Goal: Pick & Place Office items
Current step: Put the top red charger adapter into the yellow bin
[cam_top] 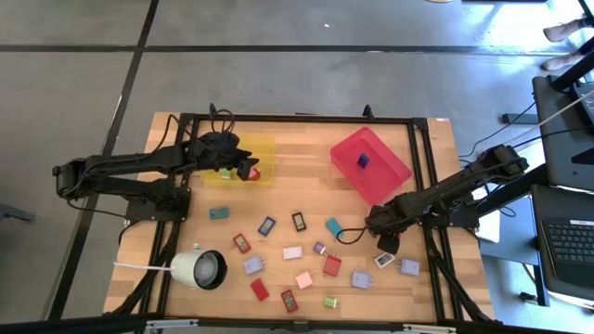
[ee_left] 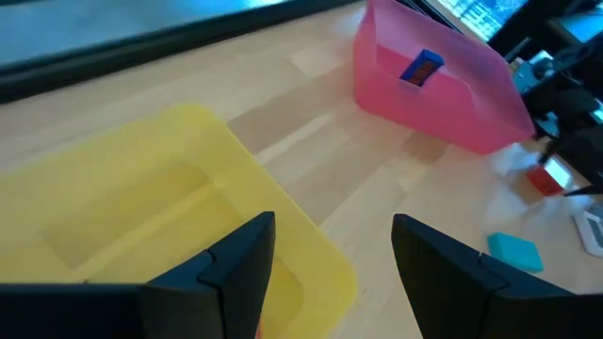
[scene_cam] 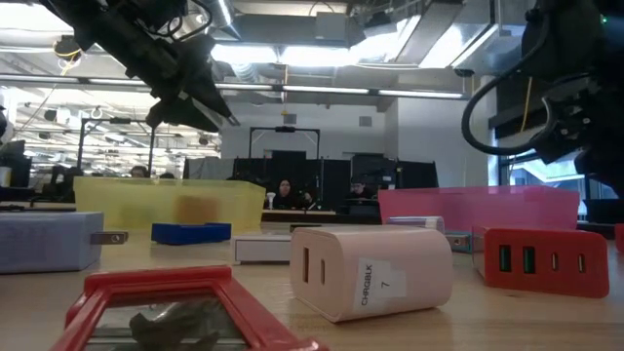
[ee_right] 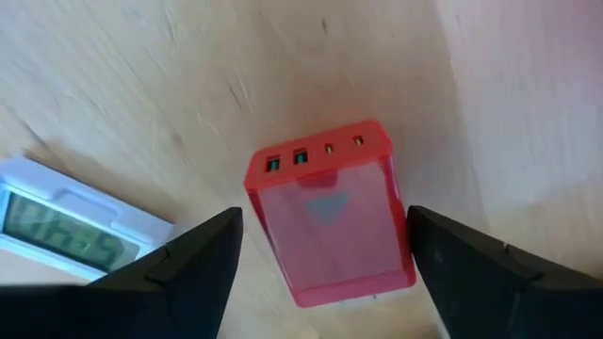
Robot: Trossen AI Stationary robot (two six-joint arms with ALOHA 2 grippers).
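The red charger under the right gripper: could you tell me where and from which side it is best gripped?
Across its two long sides, from straight above. The red charger lies flat on the table, and the right gripper hangs open with one finger beside each long side.

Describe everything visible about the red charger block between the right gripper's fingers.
The red charger block is a small rectangular brick with a glossy, plastic-looking shell. One narrow end carries a row of four ports, two larger and two smaller. It lies flat on the pale wooden table, between the open fingers of the right gripper, which flank its sides; contact is not visible. A white item with a grey display lies close by, apart from it.
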